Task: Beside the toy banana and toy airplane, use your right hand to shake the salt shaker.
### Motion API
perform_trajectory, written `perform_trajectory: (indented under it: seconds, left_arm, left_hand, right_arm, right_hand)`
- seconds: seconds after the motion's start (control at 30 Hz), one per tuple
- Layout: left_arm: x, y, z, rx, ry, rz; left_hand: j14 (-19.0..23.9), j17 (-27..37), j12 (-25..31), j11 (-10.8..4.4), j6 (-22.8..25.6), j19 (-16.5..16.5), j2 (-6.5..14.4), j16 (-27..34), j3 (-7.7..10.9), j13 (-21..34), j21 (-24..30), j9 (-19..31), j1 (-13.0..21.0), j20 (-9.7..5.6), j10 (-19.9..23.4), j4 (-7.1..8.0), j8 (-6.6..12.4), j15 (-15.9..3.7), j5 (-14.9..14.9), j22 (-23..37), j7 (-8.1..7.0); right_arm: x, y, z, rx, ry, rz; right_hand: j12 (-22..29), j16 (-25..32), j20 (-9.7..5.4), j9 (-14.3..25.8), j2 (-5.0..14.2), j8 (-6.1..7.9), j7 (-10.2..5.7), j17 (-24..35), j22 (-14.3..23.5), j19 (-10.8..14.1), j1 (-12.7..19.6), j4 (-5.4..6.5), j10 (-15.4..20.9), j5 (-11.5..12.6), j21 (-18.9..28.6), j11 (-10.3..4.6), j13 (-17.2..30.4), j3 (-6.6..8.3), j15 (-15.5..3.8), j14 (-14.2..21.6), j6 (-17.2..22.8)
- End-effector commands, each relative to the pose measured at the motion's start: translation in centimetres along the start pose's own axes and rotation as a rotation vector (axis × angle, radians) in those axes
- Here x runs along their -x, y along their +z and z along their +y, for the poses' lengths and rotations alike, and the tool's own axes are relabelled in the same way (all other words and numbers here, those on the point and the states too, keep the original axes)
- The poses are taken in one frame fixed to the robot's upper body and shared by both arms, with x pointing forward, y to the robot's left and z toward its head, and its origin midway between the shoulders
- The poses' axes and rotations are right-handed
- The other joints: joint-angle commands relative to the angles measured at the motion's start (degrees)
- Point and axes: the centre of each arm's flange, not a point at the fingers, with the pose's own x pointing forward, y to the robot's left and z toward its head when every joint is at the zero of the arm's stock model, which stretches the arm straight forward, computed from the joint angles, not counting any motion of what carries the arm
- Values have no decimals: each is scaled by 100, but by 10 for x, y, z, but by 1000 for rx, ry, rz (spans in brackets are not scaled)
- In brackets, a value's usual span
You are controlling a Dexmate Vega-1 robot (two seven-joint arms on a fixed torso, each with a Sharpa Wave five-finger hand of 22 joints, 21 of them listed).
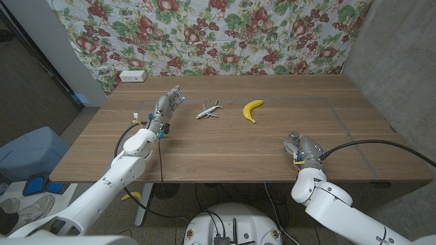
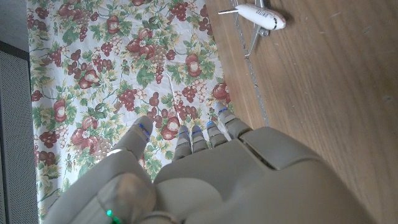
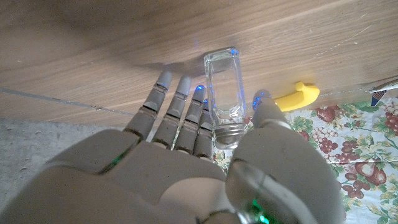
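At the table's near right, the right hand (image 3: 186, 162) was open around the clear glass salt shaker (image 3: 224, 96), not yet gripping it, well apart from the yellow toy banana (image 1: 253, 109) and white toy airplane (image 1: 208, 109). The smooth glass could slip during shaking. The left hand (image 1: 165, 109) hovered, fingers spread.

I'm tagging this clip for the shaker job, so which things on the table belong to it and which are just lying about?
Belongs to the job:
- clear glass salt shaker, between the fingers of the right hand

Just there:
- yellow toy banana
- white toy airplane
- left hand, holding nothing
- white box at the table's far edge
- floral cloth behind the table
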Motion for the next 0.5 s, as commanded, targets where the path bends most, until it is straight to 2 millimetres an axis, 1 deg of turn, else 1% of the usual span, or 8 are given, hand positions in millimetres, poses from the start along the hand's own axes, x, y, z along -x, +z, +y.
perform_trajectory:
  seconds: [0.03, 0.07, 0.13, 0.2, 0.27, 0.33, 0.4, 0.5]
  left_arm:
    - [2, 0, -1, -2, 7, 4]
    - [2, 0, -1, -3, 6, 4]
    - [2, 0, -1, -3, 5, 4]
    - [2, 0, -2, -3, 4, 5]
    - [1, 0, -2, -4, 4, 4]
    - [1, 0, -2, -3, 3, 4]
    - [1, 0, -3, -4, 4, 4]
    - [0, 0, -3, -4, 2, 5]
  left_hand:
    - [21, 17, 13, -11, 42, 65, 217, 13, -7, 20, 3, 18, 76, 6, 52, -9, 11, -173, 32, 22, 4]
    - [21, 17, 13, -15, 42, 64, 217, 13, -7, 20, 3, 18, 76, 8, 52, -9, 11, -178, 32, 22, 7]
    - [21, 17, 13, -14, 41, 64, 217, 12, -7, 20, 3, 18, 77, 8, 51, -10, 11, -172, 32, 22, 7]
    - [17, 17, 12, -18, 39, 64, 219, 12, -7, 20, 3, 18, 77, 5, 49, -10, 10, -179, 32, 22, 9]
    - [19, 17, 11, -11, 39, 63, 220, 12, -7, 20, 2, 18, 78, 5, 47, -10, 10, -174, 32, 22, 16]
    - [22, 18, 11, -12, 43, 61, 220, 14, -8, 20, 2, 18, 78, 2, 47, -9, 12, -178, 32, 22, 11]
    - [22, 17, 12, -9, 44, 62, 218, 14, -9, 20, 2, 18, 78, 3, 49, -10, 12, -177, 32, 22, 10]
    - [20, 17, 13, -14, 44, 63, 216, 13, -9, 20, 2, 18, 78, 3, 51, -12, 12, -178, 32, 22, 5]
  right_arm:
    - [-5, 1, 1, 17, -22, -1]
    - [-5, 1, 1, 19, -24, -1]
    - [-6, 2, 1, 20, -31, 0]
    - [-6, 2, 1, 26, -40, 4]
    - [-6, 2, 1, 28, -52, 4]
    - [-6, 2, 1, 27, -66, 4]
    - [-6, 2, 1, 27, -84, 5]
    - [-6, 2, 0, 20, -91, 4]
  right_hand:
    - [385, 616, -79, 27, 22, 166, -113, 710, 59, 194, 308, -6, 515, -19, 169, -123, 336, -132, -781, 228, 585]
    - [488, 765, -159, 32, 80, 205, -132, 871, 70, 303, 390, -12, 636, -19, 244, -164, 411, -133, -812, 320, 740]
    - [655, 951, -190, 39, 148, 266, -142, 1074, 83, 381, 503, -22, 843, -25, 322, -222, 520, -128, -866, 462, 973]
    - [876, 1124, -268, 48, 263, 336, -187, 1283, 100, 450, 732, -69, 1092, -10, 415, -302, 672, -53, -932, 660, 1258]
    - [1094, 1270, -343, 59, 375, 406, -270, 1458, 117, 434, 967, -99, 1335, 8, 477, -334, 818, 40, -966, 886, 1534]
    - [1440, 1419, -466, 93, 541, 490, -316, 1723, 150, 416, 1390, -131, 1679, 24, 599, -473, 1079, 221, -996, 1151, 1868]
    - [1669, 1481, -567, 125, 643, 607, -345, 1909, 179, 432, 1667, -135, 1838, 34, 721, -534, 1292, 351, -1004, 1326, 2221]
    - [1746, 1487, -600, 137, 667, 637, -330, 1975, 192, 453, 1743, -116, 1875, 29, 781, -533, 1377, 391, -1002, 1385, 2308]
